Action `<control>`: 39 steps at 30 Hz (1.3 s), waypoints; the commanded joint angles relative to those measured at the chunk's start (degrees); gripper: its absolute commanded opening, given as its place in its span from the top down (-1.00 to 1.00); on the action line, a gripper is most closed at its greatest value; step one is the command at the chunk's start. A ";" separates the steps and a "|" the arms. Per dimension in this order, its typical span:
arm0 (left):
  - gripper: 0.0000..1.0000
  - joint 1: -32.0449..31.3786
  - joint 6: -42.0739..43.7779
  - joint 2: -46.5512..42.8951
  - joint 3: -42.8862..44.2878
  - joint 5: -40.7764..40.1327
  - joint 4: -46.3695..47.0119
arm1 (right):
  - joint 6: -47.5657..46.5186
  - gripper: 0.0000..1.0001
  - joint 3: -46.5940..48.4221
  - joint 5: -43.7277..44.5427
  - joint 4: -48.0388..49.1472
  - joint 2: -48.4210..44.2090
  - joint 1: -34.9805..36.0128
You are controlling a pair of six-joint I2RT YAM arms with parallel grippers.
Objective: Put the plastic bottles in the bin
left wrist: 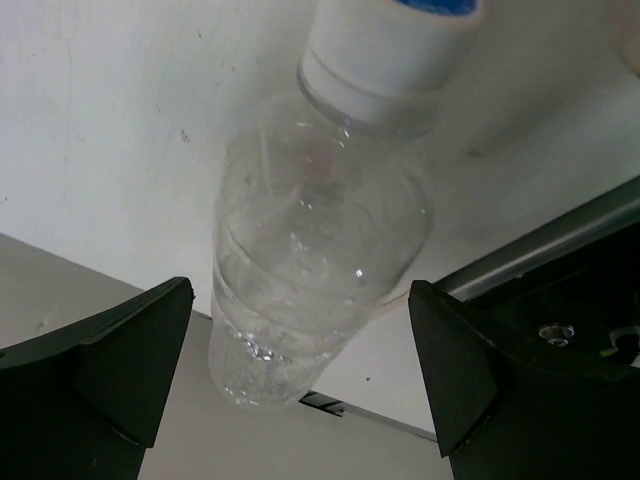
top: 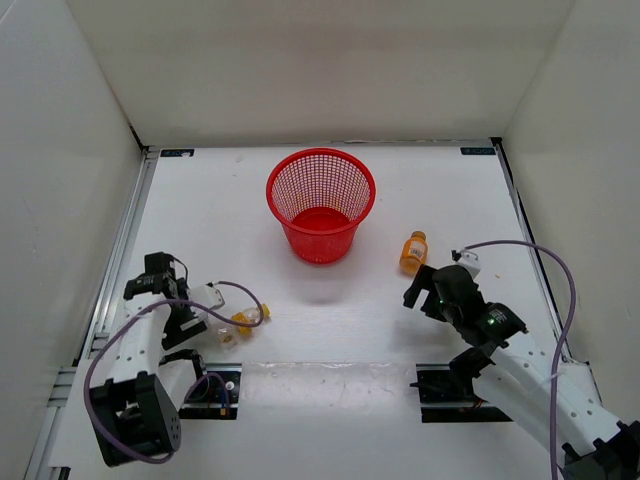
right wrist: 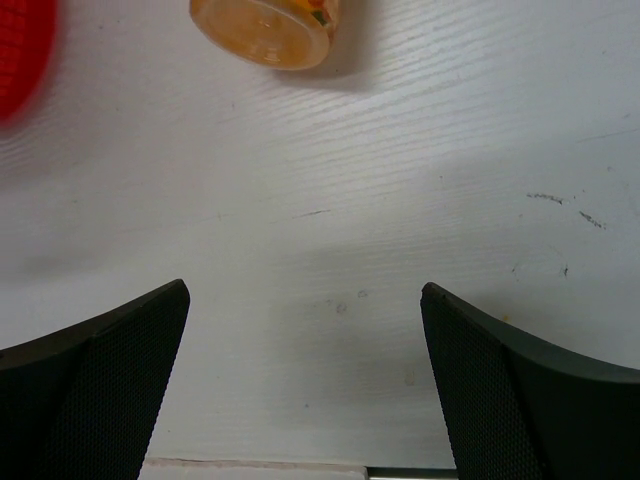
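The red mesh bin stands upright at the middle back of the table; its red edge shows blurred in the right wrist view. An orange bottle lies right of the bin, and its end shows in the right wrist view. My right gripper is open over bare table just short of it. A clear bottle with a white cap lies between the open jaws of my left gripper, with gaps on both sides. A yellow-capped clear bottle lies beside it.
White walls enclose the table on three sides. A metal rail runs along the left edge. The black arm mounting plates sit at the near edge; one plate and a rail show in the left wrist view.
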 commanded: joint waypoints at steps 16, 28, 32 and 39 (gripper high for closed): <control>0.20 1.57 -9.58 7.99 17.68 7.88 -0.26 | 0.50 -1.00 5.18 4.96 0.74 1.81 0.23; 0.07 -0.53 -49.82 16.25 65.10 41.85 16.06 | 5.67 -1.00 15.99 9.10 -6.21 18.77 -0.46; 0.04 -12.27 -55.63 21.33 72.47 46.47 18.55 | 7.53 -1.00 17.49 9.90 -6.91 21.50 -3.45; 0.04 -28.98 -59.34 39.24 84.77 40.33 18.55 | 1.21 -1.00 25.56 6.48 -5.15 30.71 -14.24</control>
